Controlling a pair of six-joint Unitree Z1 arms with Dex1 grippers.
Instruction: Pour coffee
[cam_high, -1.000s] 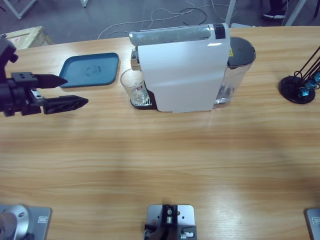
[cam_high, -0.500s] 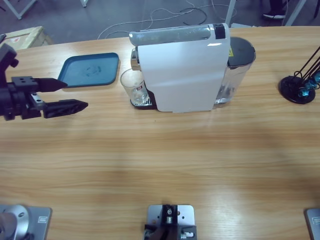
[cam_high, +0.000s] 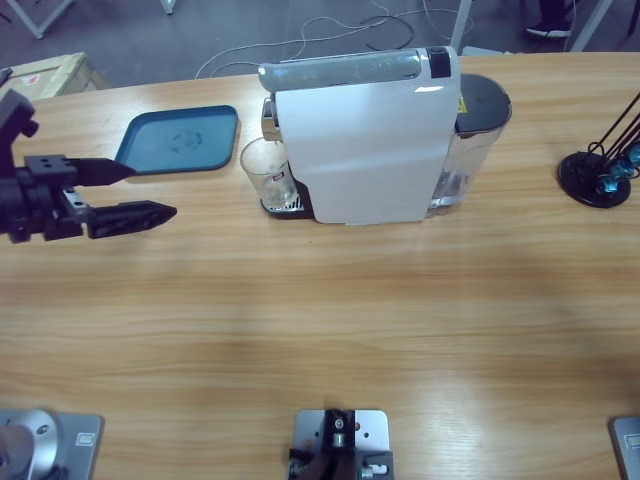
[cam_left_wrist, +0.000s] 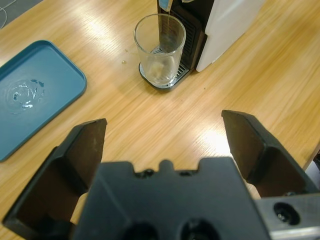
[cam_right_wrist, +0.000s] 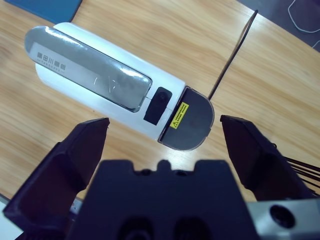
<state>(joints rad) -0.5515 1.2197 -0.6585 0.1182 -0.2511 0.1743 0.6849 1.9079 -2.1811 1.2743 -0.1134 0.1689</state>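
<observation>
A clear glass stands on the drip grate of the white coffee machine. A thin stream falls from the spout into it, and a shallow layer of pale brown coffee lies at its bottom. My left gripper hovers open to the left of the glass, jaws pointing at it and well apart from it. In the right wrist view my right gripper is open high above the machine's top, looking down; the high view does not show it.
A blue tray lies left of the machine, behind my left gripper. A black wire rack stands at the table's right end. Bare wood spreads in front of the machine.
My left gripper has drifted slightly toward the table's near side, still open. Glass and machine have not moved.
</observation>
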